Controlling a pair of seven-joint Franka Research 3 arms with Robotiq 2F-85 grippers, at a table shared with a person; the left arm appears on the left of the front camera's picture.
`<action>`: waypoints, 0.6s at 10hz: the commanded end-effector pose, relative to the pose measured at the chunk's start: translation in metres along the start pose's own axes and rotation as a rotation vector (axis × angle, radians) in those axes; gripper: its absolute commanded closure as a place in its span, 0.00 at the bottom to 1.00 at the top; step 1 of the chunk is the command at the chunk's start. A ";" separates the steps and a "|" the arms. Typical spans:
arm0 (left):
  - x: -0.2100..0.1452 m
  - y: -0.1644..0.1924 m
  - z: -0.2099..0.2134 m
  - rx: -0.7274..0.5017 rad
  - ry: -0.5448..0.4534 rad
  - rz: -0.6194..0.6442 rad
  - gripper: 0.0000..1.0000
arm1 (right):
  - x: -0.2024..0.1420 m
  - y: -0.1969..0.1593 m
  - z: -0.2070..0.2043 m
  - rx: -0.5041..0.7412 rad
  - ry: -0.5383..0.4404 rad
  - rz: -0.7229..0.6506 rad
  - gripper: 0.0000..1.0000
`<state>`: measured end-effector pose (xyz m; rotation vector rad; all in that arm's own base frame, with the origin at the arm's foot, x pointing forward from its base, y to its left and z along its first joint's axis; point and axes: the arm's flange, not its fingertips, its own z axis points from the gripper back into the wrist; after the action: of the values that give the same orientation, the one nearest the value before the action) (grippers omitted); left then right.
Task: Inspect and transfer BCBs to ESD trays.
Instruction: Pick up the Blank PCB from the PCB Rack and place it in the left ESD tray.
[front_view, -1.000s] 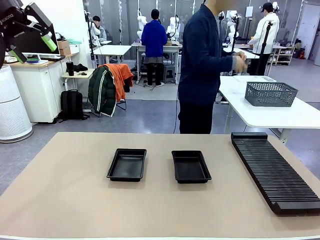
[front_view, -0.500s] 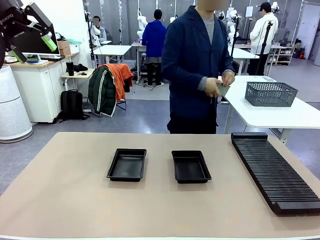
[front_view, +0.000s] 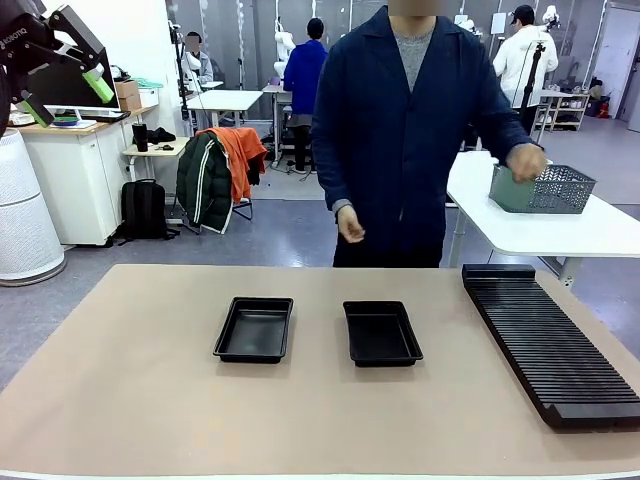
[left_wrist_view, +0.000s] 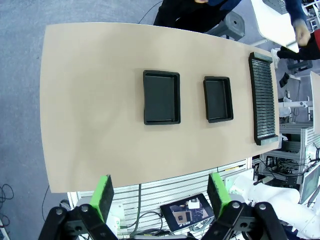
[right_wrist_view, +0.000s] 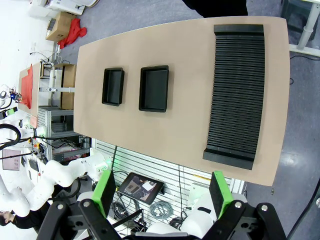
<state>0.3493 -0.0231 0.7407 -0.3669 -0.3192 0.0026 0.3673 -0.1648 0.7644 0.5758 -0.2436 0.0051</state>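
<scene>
Black plastic first: left tray (front_view: 254, 330) and right tray (front_view: 382, 333) lie side by side, apart, in the middle of the tan surface (front_view: 140, 400). Both are empty, with their long sides running from the near edge toward the far edge. My guess is they sit there so either arm can reach them and the person can reach across.

A long ribbed rack (front_view: 545, 345) runs along the right edge, with nothing in its slots.

The person stands at the far edge. One hand (front_view: 526, 160) is out at the grey mesh basket (front_view: 555, 188) on the white side table (front_view: 560, 232). A pale green flat piece, probably a BCB (front_view: 508, 192), hangs under it. No board is on the surface yet, so the task looks barely begun. The other hand (front_view: 350, 224) is loose at waist height.

The left claw (left_wrist_view: 161, 194) is raised high, looking down at a slant, its jaws spread wide with nothing between them. The right claw (right_wrist_view: 162, 194) is the same, spread and bare, touching nothing. Both seem parked up and clear to leave room for the handover.
</scene>
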 end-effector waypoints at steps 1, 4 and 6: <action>-0.001 0.001 0.001 0.014 -0.002 -0.002 0.00 | -0.003 0.002 0.000 0.002 0.001 0.003 0.00; -0.001 0.001 0.001 0.014 -0.002 -0.002 0.00 | -0.003 0.002 0.000 0.002 0.001 0.003 0.00; -0.001 0.001 0.001 0.014 -0.002 -0.002 0.00 | -0.003 0.002 0.000 0.002 0.001 0.003 0.00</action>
<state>0.3493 -0.0231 0.7407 -0.3669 -0.3192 0.0026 0.3673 -0.1648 0.7644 0.5758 -0.2436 0.0051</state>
